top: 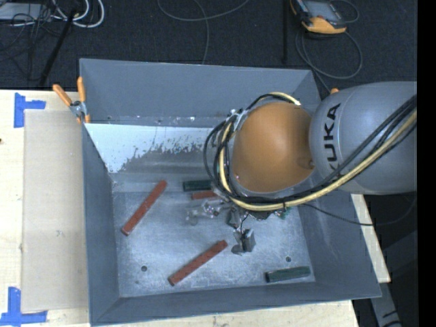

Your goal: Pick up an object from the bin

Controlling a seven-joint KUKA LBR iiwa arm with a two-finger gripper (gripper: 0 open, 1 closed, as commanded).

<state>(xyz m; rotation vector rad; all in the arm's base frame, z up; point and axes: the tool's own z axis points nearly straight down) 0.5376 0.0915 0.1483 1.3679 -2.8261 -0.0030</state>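
Grey sheet metal forms the bin (99,251) into which a KUKA iiwa arm (368,142) reaches from the right, its wrist capped by a rounded orange cover (269,148) and looped with black and yellow cables (340,177). Beneath that cover the gripper (241,242) hangs low over the bin's speckled floor, right of centre and towards the front wall. Its tip stands just beside the upper right end of a long reddish-brown flat bar (197,262), which lies aslant on the floor in the front middle of the bin, its other end pointing towards the front left corner. Whether the gripper is wide or closed cannot be told, the tip being a small dark shape under the wrist. A second long reddish-brown bar (144,207) lies aslant in the left half, well apart from the gripper. Near the back slope, just left of the cables, a short dark green bar (197,184) lies level, with a short reddish-brown piece (202,195) just in front of it, partly hidden by the cables. A small grey metallic thing (201,214) of unclear shape lies to the gripper's left. Another dark green bar (287,274) lies near the front right corner, apart from the rest.
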